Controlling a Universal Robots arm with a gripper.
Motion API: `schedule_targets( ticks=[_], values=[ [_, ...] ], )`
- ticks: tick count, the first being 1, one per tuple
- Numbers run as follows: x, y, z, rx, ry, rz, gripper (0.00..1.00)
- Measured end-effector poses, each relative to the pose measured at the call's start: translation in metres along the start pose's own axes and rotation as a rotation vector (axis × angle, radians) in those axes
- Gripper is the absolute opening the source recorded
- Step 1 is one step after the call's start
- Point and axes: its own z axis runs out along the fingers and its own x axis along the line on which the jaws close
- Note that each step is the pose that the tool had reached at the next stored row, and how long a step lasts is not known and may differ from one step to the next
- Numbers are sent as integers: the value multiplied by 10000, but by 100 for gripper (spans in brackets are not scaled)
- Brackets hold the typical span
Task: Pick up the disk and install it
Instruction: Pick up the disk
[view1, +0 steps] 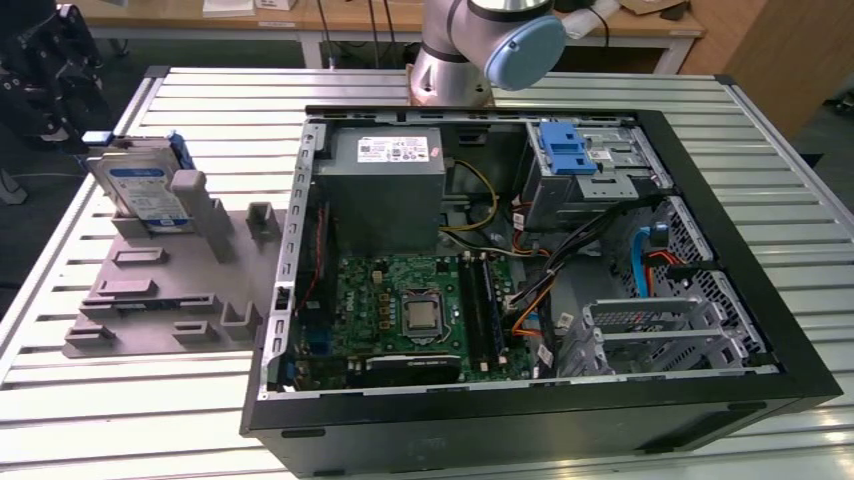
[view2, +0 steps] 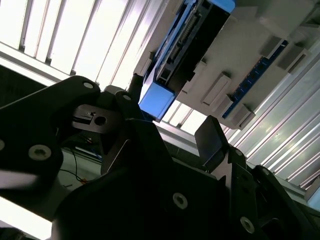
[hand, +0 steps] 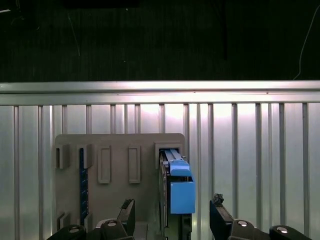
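The disk (view1: 144, 188) stands on edge in a grey holder (view1: 160, 300) on the desk (view1: 120, 420), at the exterior view's upper left. In the first wrist view the pincer (hand: 172, 207) is spread apart and empty. The disk's thin blue-framed edge lies ahead, in line with the gap and touching neither finger.
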Motion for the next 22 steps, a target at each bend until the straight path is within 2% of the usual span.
schedule_targets(
  ticks=[7,11,15,16,22],
  values=[
    [0,0,3,0,-1,0,69],
    [-13,26,11,0,16,0,69],
    [-35,47,36,1,17,0,69],
    [-38,48,71,2,17,0,69],
    [-38,48,73,0,18,0,69]
  ],
)
